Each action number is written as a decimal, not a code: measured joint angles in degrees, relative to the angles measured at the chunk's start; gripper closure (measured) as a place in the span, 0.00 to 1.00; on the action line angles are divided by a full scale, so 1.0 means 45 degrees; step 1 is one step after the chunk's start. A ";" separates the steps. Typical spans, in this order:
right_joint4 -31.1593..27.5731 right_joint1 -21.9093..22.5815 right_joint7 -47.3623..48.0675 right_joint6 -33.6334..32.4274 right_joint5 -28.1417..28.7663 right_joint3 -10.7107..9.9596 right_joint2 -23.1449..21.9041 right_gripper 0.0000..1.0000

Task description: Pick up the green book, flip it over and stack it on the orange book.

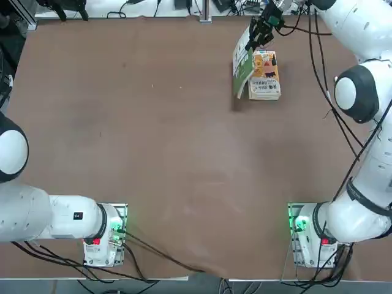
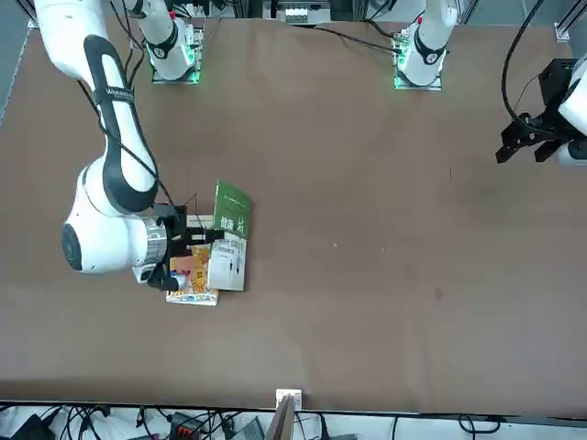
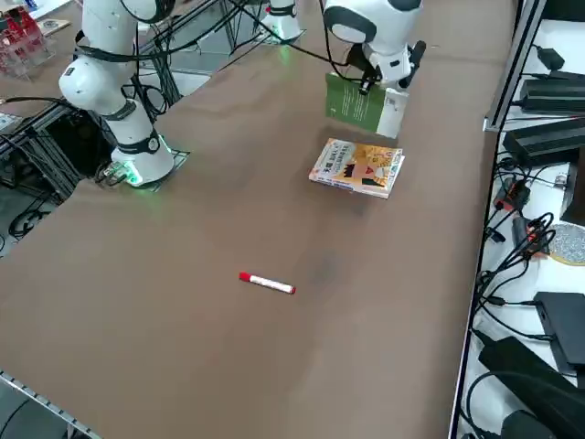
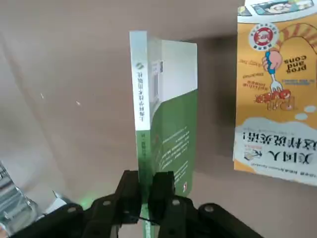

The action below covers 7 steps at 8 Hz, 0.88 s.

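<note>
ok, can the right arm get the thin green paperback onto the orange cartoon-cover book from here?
Probably yes: the right gripper is shut on the green paperback, lifted beside the orange book, whose cover is bare.

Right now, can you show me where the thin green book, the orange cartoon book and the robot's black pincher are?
thin green book (image 4: 171,129): right wrist view, on its cover.
orange cartoon book (image 3: 358,166): right side view, cover's middle.
right gripper (image 4: 147,196): right wrist view, between fingertips.
</note>
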 joint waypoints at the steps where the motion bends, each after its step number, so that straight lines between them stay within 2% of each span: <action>1: -0.0003 -0.0097 -0.0554 -0.0098 0.0002 -0.0018 0.0110 0.89; 7: -0.0099 -0.0877 -0.1323 -0.0237 -0.0012 -0.0034 0.0447 0.89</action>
